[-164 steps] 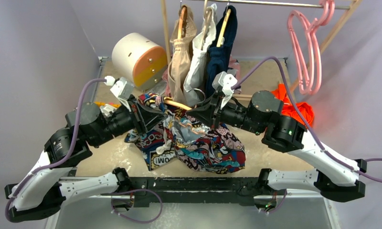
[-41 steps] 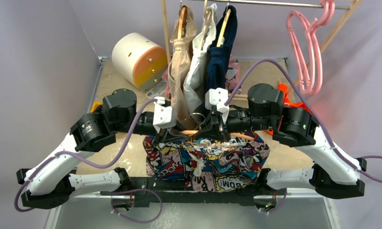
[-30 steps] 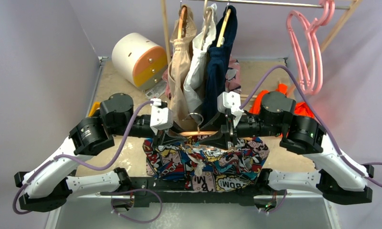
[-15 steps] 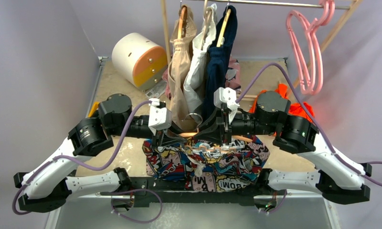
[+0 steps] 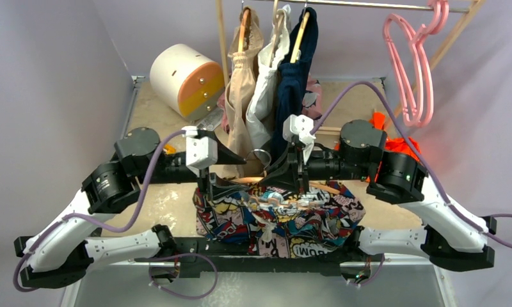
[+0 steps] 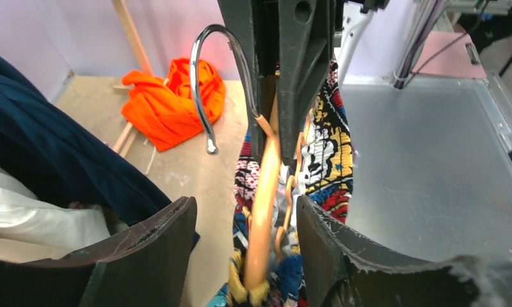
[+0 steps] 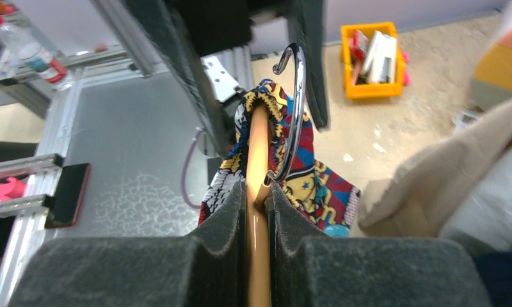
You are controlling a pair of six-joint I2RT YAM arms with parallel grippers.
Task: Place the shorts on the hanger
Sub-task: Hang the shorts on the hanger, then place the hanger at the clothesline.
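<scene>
Right gripper [image 7: 256, 208] clamped on peach hanger [image 7: 258, 144], long axis along near edge; left gripper [image 6: 244, 214] released, straddling it just left of the hook, comic-print shorts [image 5: 285, 220] draped over.

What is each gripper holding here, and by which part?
The right gripper clamps the hanger at its middle, beside the hook. The left gripper is open around the hanger, gripping nothing.

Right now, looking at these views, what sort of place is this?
Probably a robotics lab bench staged as a closet corner: a clothes rail hung with garments on wooden hangers, plain purple walls boxing in the table, and aluminium framing beyond it.
</scene>
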